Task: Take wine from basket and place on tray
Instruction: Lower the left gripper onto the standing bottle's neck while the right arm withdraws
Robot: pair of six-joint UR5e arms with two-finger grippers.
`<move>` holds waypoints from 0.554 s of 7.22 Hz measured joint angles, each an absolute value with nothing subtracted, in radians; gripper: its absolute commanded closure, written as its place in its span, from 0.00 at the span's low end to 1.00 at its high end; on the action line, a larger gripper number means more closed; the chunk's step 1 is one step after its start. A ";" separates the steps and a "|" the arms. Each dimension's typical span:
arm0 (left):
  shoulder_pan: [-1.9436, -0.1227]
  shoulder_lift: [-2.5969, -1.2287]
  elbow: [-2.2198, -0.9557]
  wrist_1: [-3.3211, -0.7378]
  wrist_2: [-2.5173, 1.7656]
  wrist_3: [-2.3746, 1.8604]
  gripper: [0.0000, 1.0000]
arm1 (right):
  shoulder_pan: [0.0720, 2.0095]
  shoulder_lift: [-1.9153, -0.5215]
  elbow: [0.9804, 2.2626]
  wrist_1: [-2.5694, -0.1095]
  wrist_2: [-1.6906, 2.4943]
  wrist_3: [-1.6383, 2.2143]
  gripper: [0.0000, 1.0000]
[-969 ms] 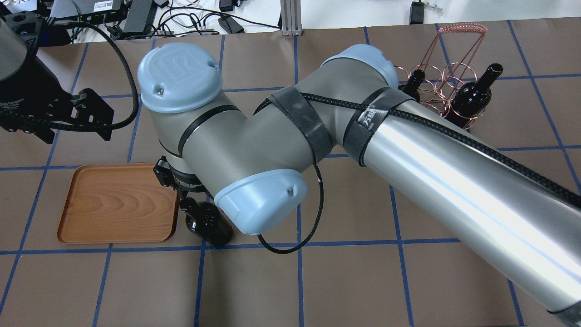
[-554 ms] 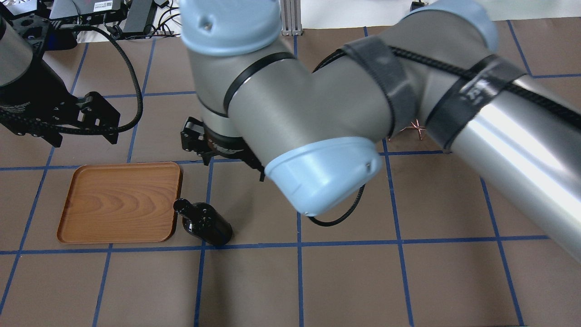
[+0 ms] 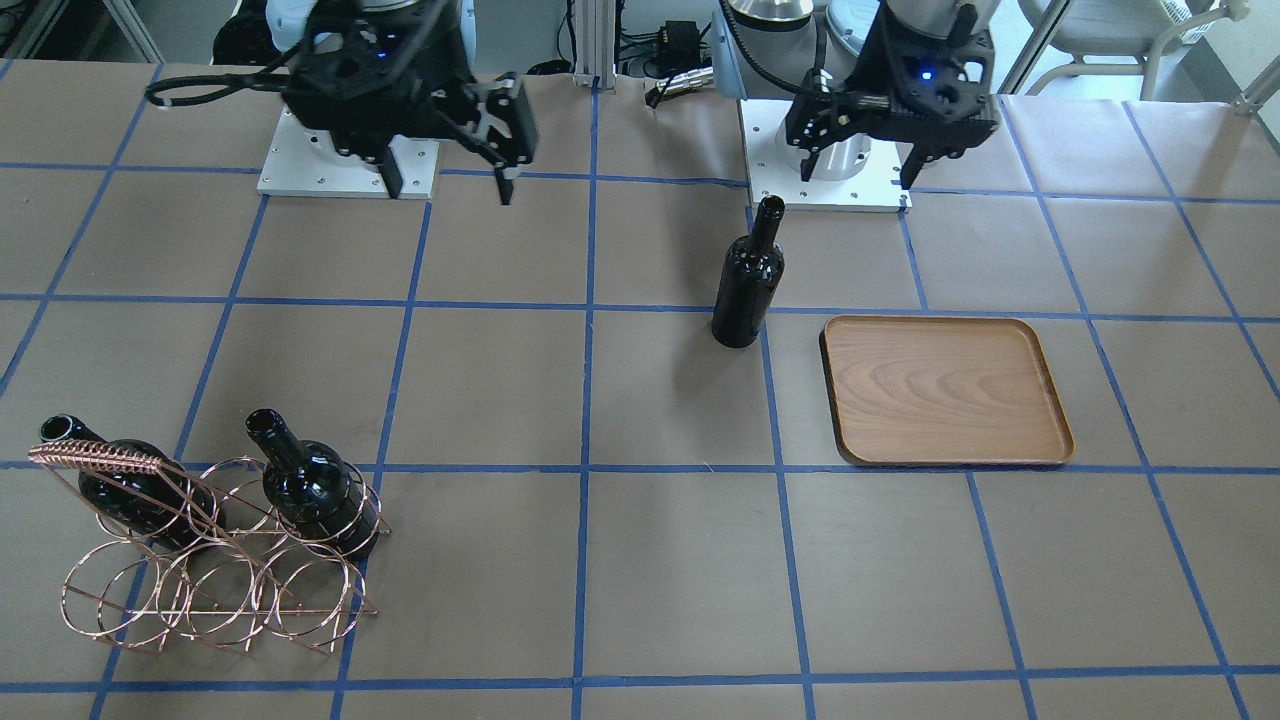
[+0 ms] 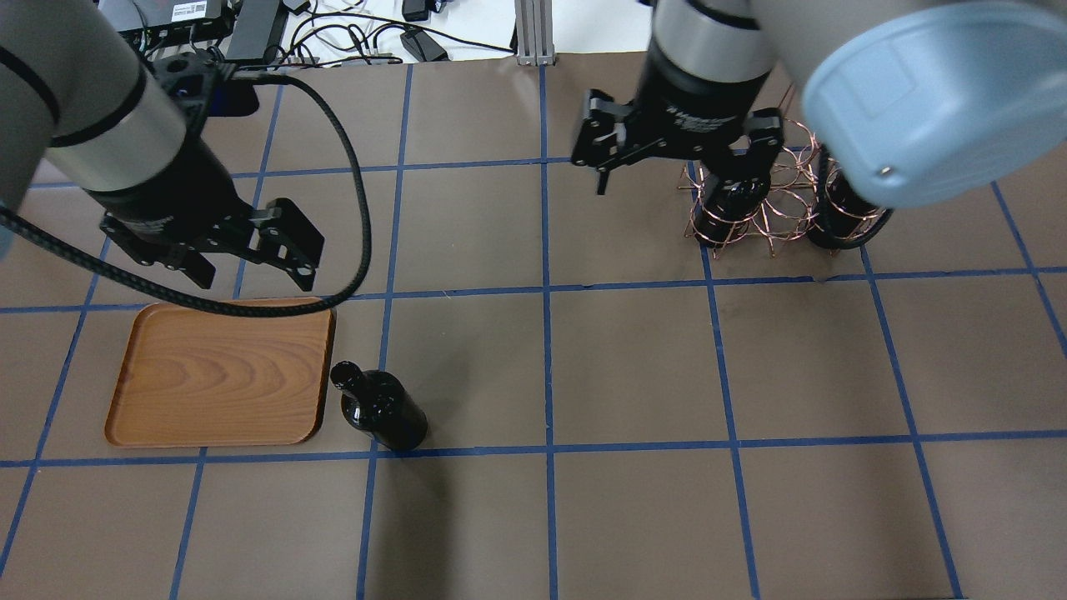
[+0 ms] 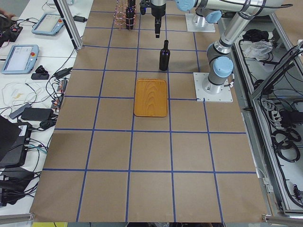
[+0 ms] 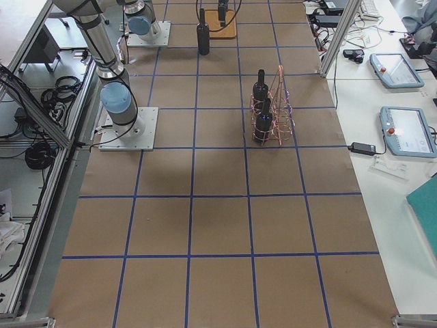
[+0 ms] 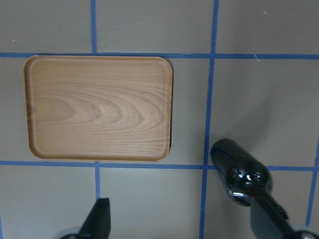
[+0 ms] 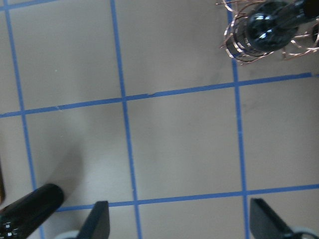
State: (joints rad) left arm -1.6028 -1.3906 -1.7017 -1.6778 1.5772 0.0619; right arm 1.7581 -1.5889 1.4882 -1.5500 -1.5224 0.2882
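The right gripper [image 4: 673, 171] has withdrawn, wide and empty, leaving the wine [image 4: 383, 412] upright on the counter [image 4: 633, 367] beside the tray [image 4: 217, 375]. Next, the left gripper [image 4: 250, 262], also wide, should grasp it.

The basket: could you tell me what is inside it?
The basket holds a wine bottle behind its coiled bar and a second bottle. Other loops look empty; overhead, the right arm covers part.

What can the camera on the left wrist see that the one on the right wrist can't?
Only the left wrist view shows the whole wooden tray, which is empty. Only the right wrist view shows the copper wire basket with a wine bottle in it. Both show the lone wine bottle standing on the brown table with its blue tape lines.
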 measured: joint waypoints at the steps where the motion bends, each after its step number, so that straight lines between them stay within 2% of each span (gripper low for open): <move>1: -1.639 -1.379 -1.743 -1.678 1.573 0.059 0.00 | 1.693 -1.604 1.488 -1.512 -1.536 0.184 0.00; 4: -1.668 -1.404 -1.824 -1.631 1.511 0.060 0.00 | 1.641 -1.652 1.496 -1.482 -1.567 0.095 0.00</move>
